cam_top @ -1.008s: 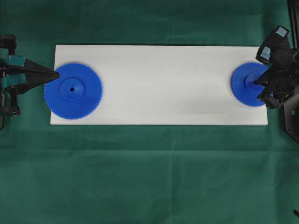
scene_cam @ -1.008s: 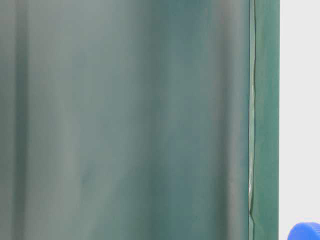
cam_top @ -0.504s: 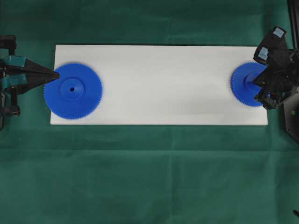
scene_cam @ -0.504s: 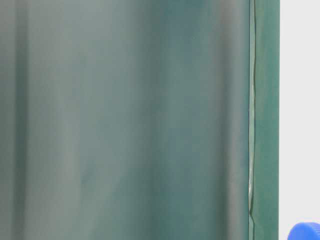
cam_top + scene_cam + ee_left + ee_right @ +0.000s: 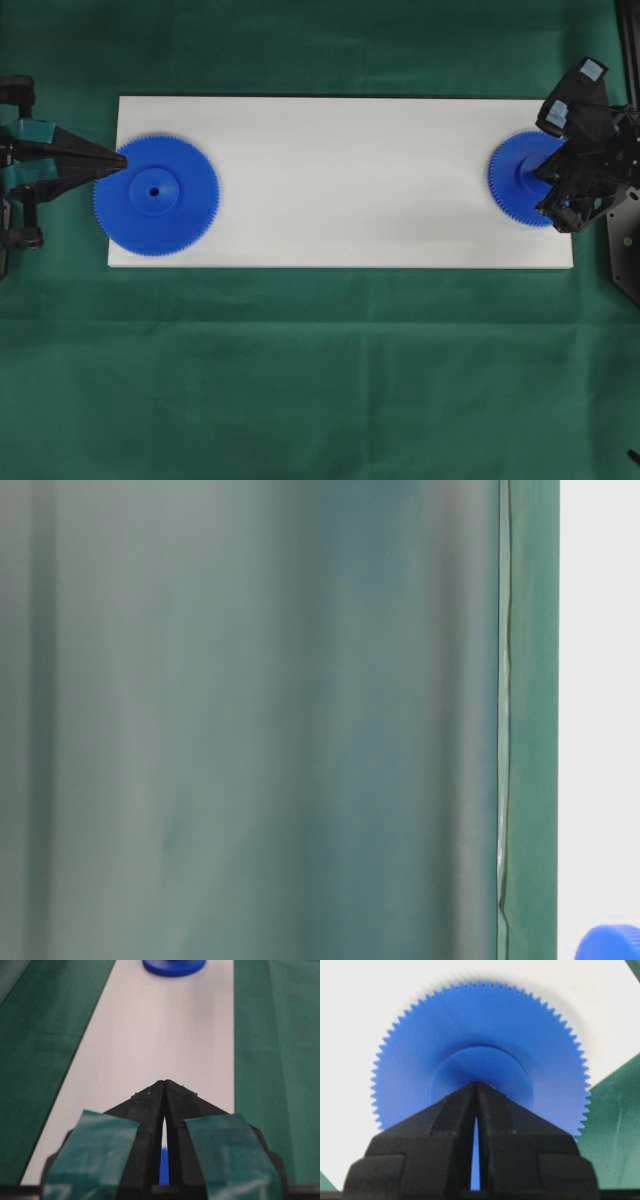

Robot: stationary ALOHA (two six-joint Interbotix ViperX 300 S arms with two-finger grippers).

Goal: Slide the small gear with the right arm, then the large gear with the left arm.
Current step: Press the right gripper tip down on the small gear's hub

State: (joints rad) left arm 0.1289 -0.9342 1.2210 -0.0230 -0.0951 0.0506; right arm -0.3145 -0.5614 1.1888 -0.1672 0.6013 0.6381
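On the green-draped desk (image 5: 320,380), a white board (image 5: 350,180) is carrying the small gear (image 5: 515,185) at its right end, the right end effector (image 5: 548,175), fingers together, touching its hub.

The black right arm (image 5: 590,160) is covering the right part of the smaller bright blue plastic gear (image 5: 515,180) at the overhead frame's right edge. In the left wrist view, the frame's top edge is cutting off that gear (image 5: 174,966). At table level, a blue gear's (image 5: 610,944) lower-right corner sliver is showing, too cropped to identify.
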